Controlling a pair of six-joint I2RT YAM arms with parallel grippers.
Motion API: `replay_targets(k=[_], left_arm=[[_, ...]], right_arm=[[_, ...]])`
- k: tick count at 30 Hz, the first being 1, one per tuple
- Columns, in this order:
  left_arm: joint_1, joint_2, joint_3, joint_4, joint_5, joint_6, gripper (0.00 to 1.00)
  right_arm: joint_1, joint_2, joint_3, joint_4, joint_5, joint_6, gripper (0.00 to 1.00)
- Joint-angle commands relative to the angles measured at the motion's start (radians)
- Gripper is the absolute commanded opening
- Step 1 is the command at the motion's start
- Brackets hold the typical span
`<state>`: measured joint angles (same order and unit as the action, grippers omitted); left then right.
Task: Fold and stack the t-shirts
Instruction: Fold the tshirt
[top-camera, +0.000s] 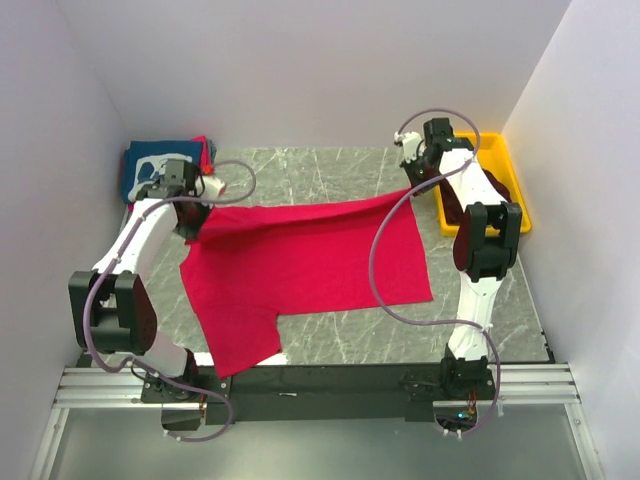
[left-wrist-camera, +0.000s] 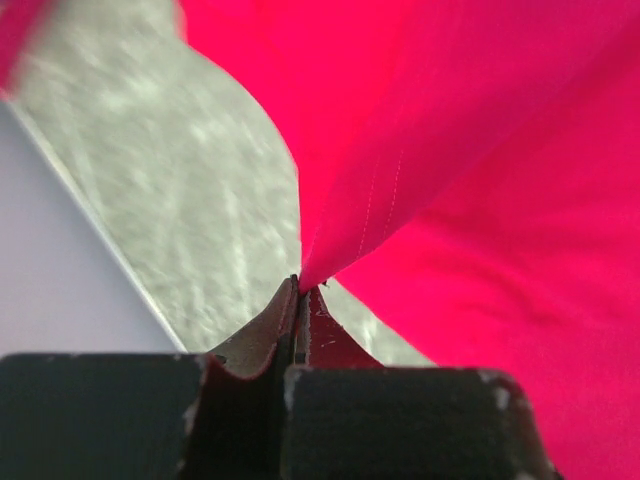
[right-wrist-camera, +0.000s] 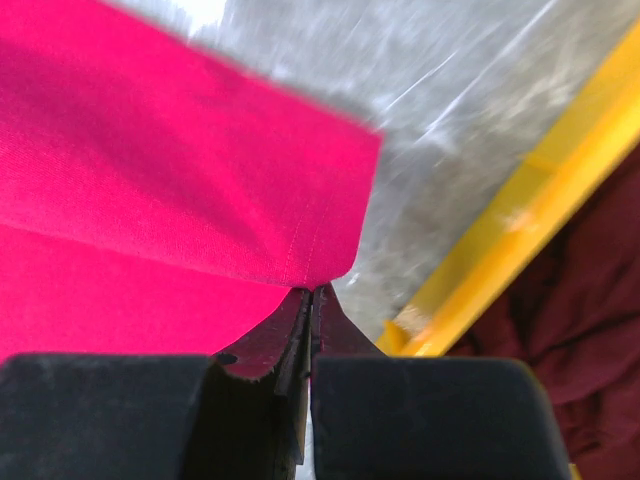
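Currently the left gripper (left-wrist-camera: 298, 288) and right gripper (right-wrist-camera: 311, 290) each clamp tight on 1 corner of the plain bright red cloth t-shirt (top-camera: 310, 265), its edge lifted taut toward the desk's (top-camera: 340, 345) far edge. Fold 1 seems underway; next, carry both corners evenly toward the near edge.

Bright red t-shirt (top-camera: 310, 265) outspread, far edge aloft

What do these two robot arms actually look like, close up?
Both the left arm and right arm have white tubular links joined by chunky black joint housings. A thin greyish-purple cable loops loosely outside each. The jaws are dark, flat wedges tapering to a point, with scuffed edges. No markings show.
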<state>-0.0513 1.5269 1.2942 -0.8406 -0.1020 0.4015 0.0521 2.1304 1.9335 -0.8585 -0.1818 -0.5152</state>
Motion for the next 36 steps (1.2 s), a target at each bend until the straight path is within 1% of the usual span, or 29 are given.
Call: replay_targets(k=[1, 4, 11, 23, 36], left_arm=[[-0.008, -0.037, -0.088, 0.008, 0.011, -0.018, 0.0], [-0.025, -0.027, -0.153, 0.032, 0.007, -0.035, 0.0], [-0.033, 0.016, -0.234, 0.09, 0.027, -0.078, 0.0], [-0.048, 0.045, -0.263, 0.104, 0.048, -0.096, 0.01], [-0.055, 0.058, -0.248, 0.08, 0.074, -0.108, 0.01]], right_arm=[[-0.009, -0.052, -0.05, -0.028, -0.01, -0.028, 0.0], [-0.011, -0.033, -0.079, -0.025, 0.013, -0.031, 0.0], [-0.011, -0.02, -0.14, -0.042, 0.03, -0.048, 0.0], [-0.012, -0.009, -0.203, -0.059, 0.053, -0.055, 0.0], [-0.012, 0.01, -0.156, -0.112, 0.039, -0.062, 0.0]])
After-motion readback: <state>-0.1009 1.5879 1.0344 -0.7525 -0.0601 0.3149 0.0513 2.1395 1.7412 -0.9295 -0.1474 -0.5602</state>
